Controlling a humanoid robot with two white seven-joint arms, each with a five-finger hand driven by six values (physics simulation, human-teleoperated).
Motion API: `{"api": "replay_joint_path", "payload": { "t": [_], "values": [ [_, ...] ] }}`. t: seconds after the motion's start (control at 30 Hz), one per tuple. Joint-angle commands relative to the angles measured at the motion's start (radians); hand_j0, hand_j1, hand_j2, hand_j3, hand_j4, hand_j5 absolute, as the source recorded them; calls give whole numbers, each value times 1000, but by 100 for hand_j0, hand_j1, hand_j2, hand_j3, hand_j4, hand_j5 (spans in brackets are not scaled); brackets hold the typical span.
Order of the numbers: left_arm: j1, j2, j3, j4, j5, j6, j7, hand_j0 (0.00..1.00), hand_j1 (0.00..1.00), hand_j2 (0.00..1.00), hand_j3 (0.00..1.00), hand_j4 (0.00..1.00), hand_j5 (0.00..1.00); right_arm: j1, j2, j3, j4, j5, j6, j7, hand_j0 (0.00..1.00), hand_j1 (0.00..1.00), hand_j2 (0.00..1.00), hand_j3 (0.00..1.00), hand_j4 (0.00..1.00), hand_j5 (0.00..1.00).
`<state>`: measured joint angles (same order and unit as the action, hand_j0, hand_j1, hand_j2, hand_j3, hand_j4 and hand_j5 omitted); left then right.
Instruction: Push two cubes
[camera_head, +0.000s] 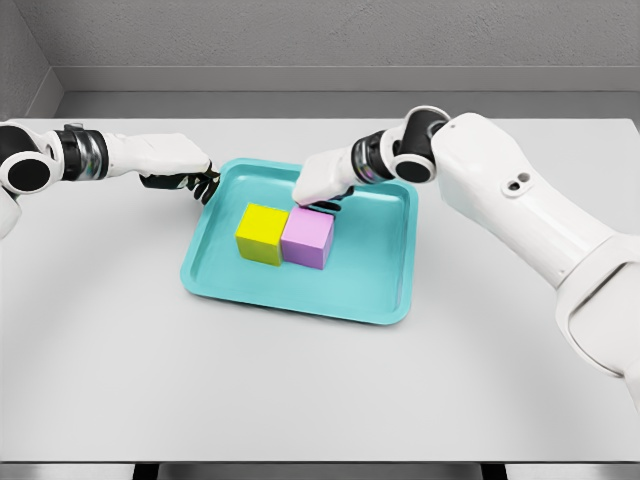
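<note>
A yellow cube (262, 233) and a purple cube (309, 239) sit side by side, touching, inside a teal tray (375, 290). My right hand (322, 190) reaches over the tray's far rim, fingers curled down just behind the purple cube's far top edge, touching or nearly touching it, holding nothing. My left hand (190, 178) hovers at the tray's far left corner, outside the rim, fingers curled and empty, a short way from the yellow cube.
The tray lies in the middle of a pale grey table (120, 360). A grey wall (300, 50) runs behind the table's far edge. The right arm (500, 200) stretches across the table's right side.
</note>
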<state>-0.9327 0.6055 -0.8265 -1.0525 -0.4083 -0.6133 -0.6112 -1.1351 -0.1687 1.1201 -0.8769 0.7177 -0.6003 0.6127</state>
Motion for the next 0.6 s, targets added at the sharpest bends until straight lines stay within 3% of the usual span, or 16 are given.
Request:
{"api": "replay_joint_path", "payload": {
  "t": [0.0, 0.3, 0.37, 0.4, 0.43, 0.5, 0.53, 0.57],
  "values": [
    [0, 0, 1, 0, 5, 2, 0, 28, 28, 28, 28, 28, 28, 0, 0, 10, -13, -3, -9, -2, 4, 4, 4, 4, 4, 4],
    [-2, 2, 3, 2, 5, 2, 0, 29, 29, 29, 29, 29, 29, 0, -3, 3, -4, -7, 17, -2, 4, 4, 4, 4, 4, 4],
    [2, 43, 36, 11, 16, 2, 0, 53, 53, 53, 53, 53, 53, 0, -5, 3, -4, -7, 36, -2, 4, 4, 4, 4, 4, 4],
    [2, 57, 75, 14, 20, 2, 0, 85, 85, 85, 85, 85, 85, 0, -5, 4, -2, -7, 36, -2, 4, 4, 4, 4, 4, 4],
    [2, 73, 84, 60, 49, 2, 0, 100, 100, 100, 100, 100, 100, 0, -5, 3, 3, -7, 36, -2, 4, 4, 4, 4, 4, 4],
    [8, 57, 79, 199, 111, 2, 0, 100, 100, 100, 100, 100, 100, 0, -8, 0, 9, -7, 36, -2, 4, 4, 4, 4, 4, 4],
    [17, 59, 81, 224, 111, 2, 0, 100, 100, 100, 100, 100, 100, -5, -11, -31, 19, -7, 36, -2, 4, 4, 4, 4, 4, 4],
    [17, 63, 83, 241, 112, 2, 0, 100, 100, 100, 100, 100, 100, -3, -31, -134, 22, -4, 19, -2, 4, 4, 4, 4, 4, 4]
  ]
}}
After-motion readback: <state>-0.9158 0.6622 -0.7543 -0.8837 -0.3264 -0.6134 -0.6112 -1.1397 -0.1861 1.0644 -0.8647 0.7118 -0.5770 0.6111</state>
